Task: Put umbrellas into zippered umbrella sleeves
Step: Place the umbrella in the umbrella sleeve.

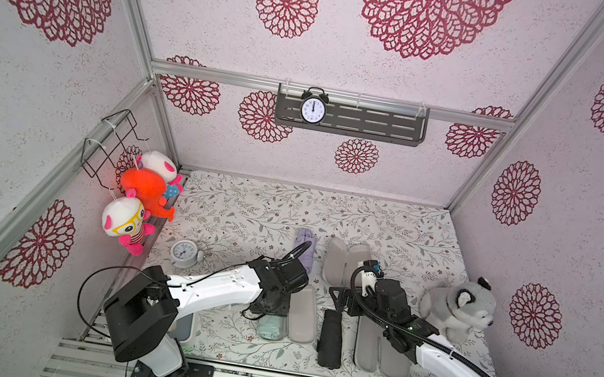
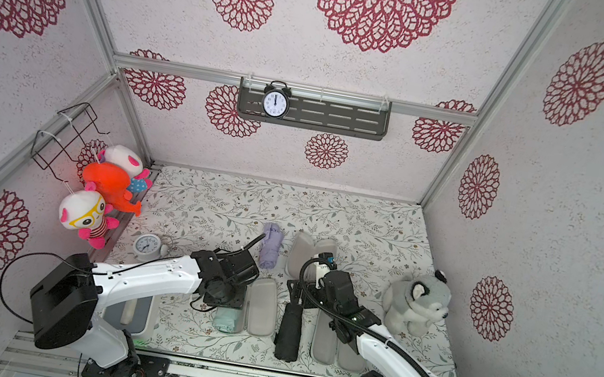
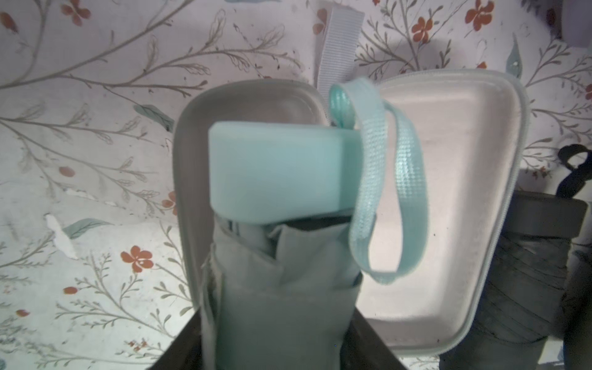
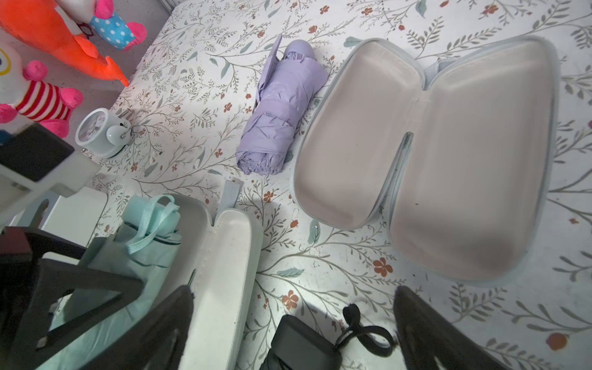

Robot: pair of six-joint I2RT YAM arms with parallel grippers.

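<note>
My left gripper [image 3: 282, 336] is shut on the mint green umbrella [image 3: 282, 173], which lies in one half of the open mint sleeve [image 3: 448, 192]. In both top views the wrist hides most of this umbrella [image 1: 271, 327] [image 2: 227, 319]. The sleeve's other half [image 1: 302, 314] is bare grey lining. My right gripper [image 4: 293, 304] is wide open just above the handle end of the black umbrella [image 4: 301, 346] [image 1: 331, 339], with its wrist loop between the jaws. The black sleeve [image 1: 381, 352] lies open to its right. Farther back, the lilac umbrella [image 4: 278, 112] lies beside the open lilac sleeve [image 4: 448, 160].
A grey plush husky [image 1: 457, 306] sits at the right edge. A white alarm clock [image 1: 183, 253] stands at the left, with plush toys [image 1: 142, 188] hanging on the wall above it. A grey tray [image 2: 130, 314] sits under the left arm.
</note>
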